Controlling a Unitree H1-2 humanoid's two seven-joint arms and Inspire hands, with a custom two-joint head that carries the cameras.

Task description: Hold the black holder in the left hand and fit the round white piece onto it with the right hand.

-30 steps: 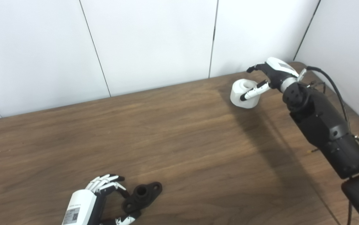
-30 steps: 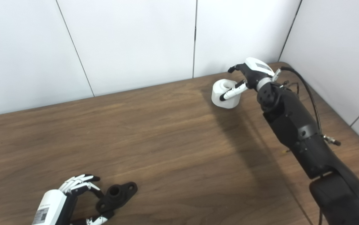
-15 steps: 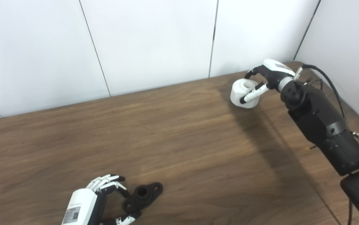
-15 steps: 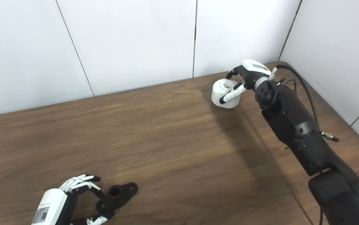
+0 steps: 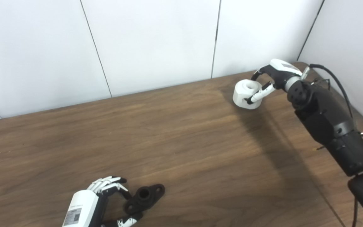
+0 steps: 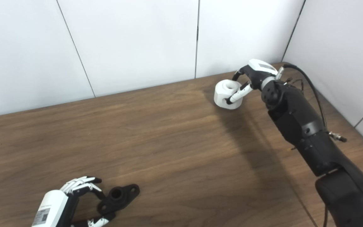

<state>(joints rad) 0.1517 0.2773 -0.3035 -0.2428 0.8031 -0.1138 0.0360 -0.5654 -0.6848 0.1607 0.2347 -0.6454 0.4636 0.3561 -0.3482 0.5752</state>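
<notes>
I see my right robot hand (image 5: 271,78) at the far right of the wooden surface (image 5: 184,142), fingers curled over the round white piece (image 5: 246,94) and thumb pressed to its near side, pinching it; whether it is lifted off the wood I cannot tell. Well apart from that piece, at the near left edge, the black holder (image 5: 143,198) lies flat. My left robot hand (image 5: 101,198) sits just beside it, fingers and thumb spread around its left end, not clamped.

Right hand (image 6: 253,75) grips the round white piece (image 6: 227,94).
</notes>
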